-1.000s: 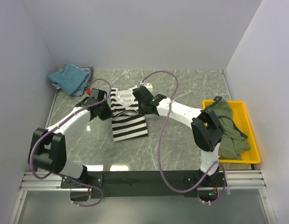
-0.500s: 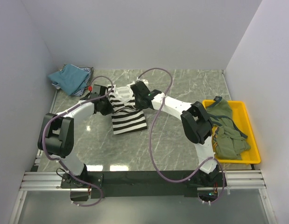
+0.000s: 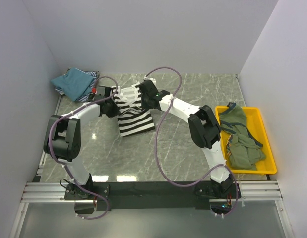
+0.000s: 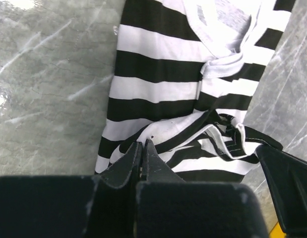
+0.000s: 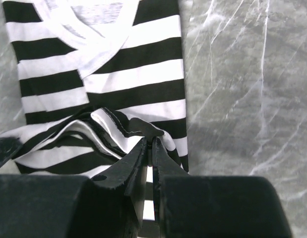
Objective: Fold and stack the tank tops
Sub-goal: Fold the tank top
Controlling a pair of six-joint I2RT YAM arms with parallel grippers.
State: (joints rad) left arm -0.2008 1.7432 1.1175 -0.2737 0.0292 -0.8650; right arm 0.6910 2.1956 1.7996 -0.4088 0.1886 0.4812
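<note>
The black-and-white striped tank top lies on the marble table, its middle bunched and lifted between my two grippers. My left gripper is shut on a fold at the top's left edge. My right gripper pinches a dark hem corner of the same top, its jaws a thin slit apart. The teal-blue tank top lies at the back left over the fine blue-and-white striped one. The olive-green tank top is heaped in the tray.
A yellow plastic tray sits at the right edge of the table. Grey walls close in on the left, back and right. Purple cables loop from both arms over the table's middle.
Both grippers have moved toward the back left of the table, dragging the striped top with them. The right jaws have parted slightly.
</note>
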